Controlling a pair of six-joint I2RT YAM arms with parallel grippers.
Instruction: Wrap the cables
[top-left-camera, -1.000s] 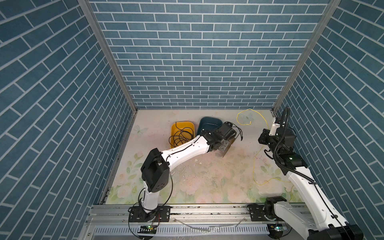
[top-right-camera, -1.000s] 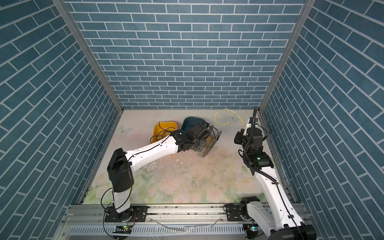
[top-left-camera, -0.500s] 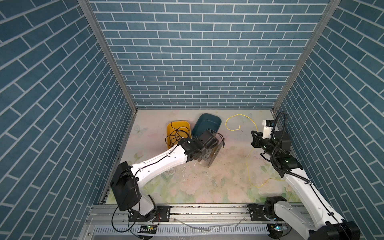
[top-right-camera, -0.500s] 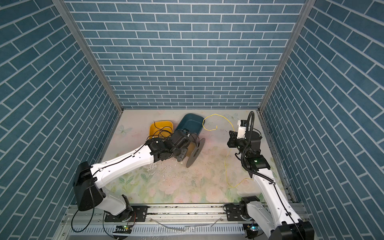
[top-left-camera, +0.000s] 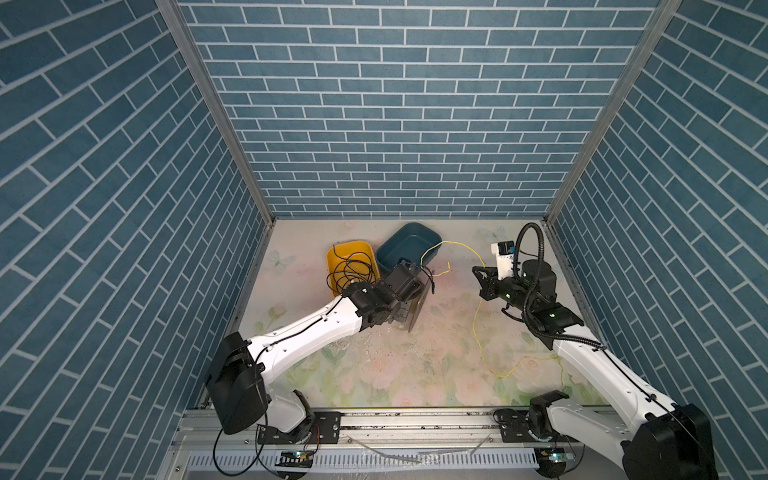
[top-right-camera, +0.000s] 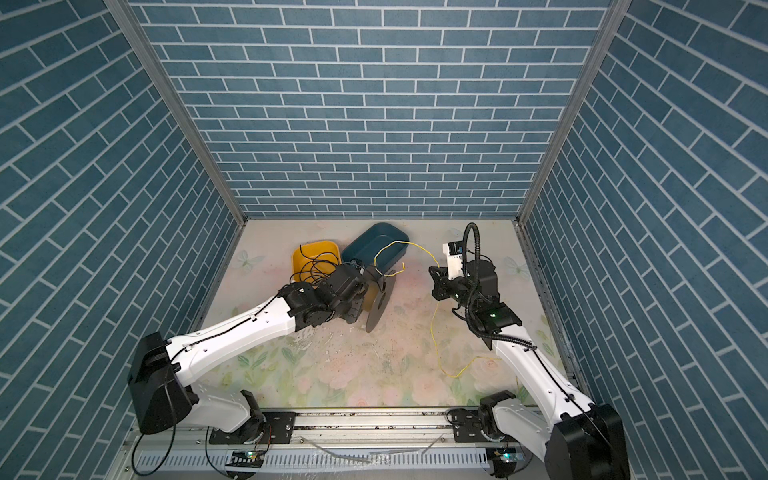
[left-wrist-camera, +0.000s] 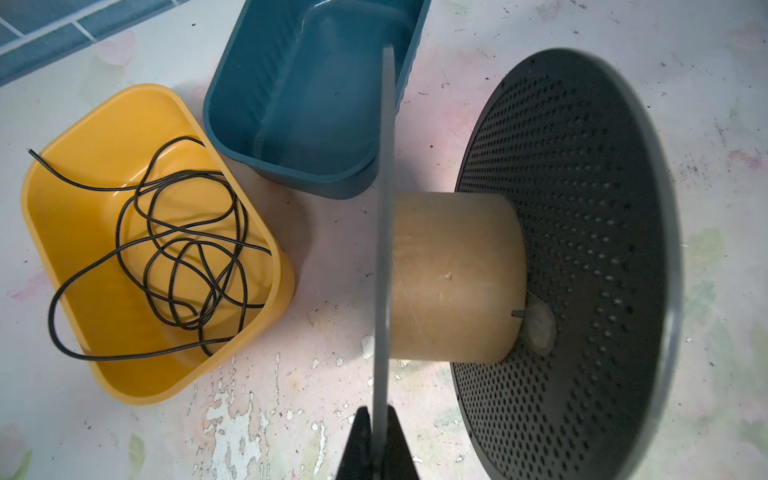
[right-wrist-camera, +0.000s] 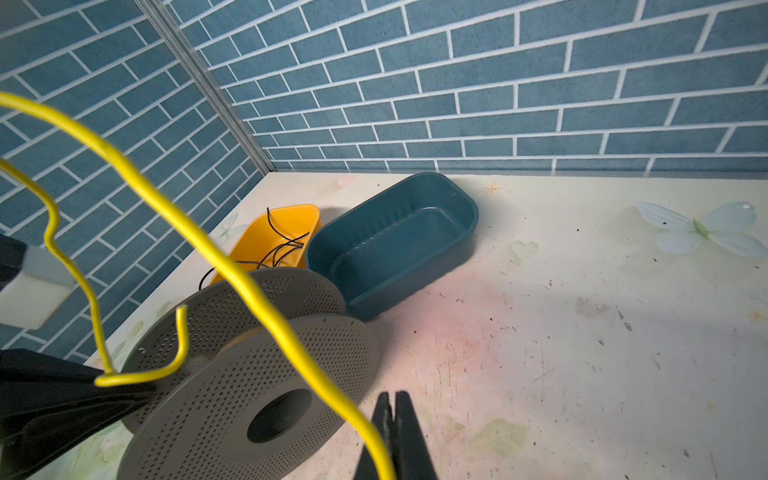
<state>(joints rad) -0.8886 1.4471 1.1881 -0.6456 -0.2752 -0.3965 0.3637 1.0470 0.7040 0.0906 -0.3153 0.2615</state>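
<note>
A yellow cable (top-left-camera: 477, 328) (top-right-camera: 432, 328) runs from the floor at the front right up to my right gripper (top-left-camera: 482, 277) (top-right-camera: 435, 277), which is shut on it. From there it arcs over the teal bin, and its free end hangs near the spool (top-left-camera: 417, 305) (top-right-camera: 379, 302). In the right wrist view the cable (right-wrist-camera: 232, 266) crosses in front of the spool (right-wrist-camera: 249, 374) and passes beside the shut gripper (right-wrist-camera: 392, 415). My left gripper (left-wrist-camera: 376, 419) is shut on the thin edge of one grey perforated flange (left-wrist-camera: 383, 232). The cardboard core (left-wrist-camera: 453, 278) is bare.
A yellow bin (top-left-camera: 350, 254) (left-wrist-camera: 104, 124) holds a tangle of black wires (left-wrist-camera: 187, 249) at the back left. A teal bin (top-left-camera: 409, 249) (left-wrist-camera: 311, 104) stands beside it, just behind the spool. Brick-patterned walls close in the back and both sides.
The left arm has carried the spool left and toward the front. The right gripper has moved left toward the middle, taking the yellow cable with it.
</note>
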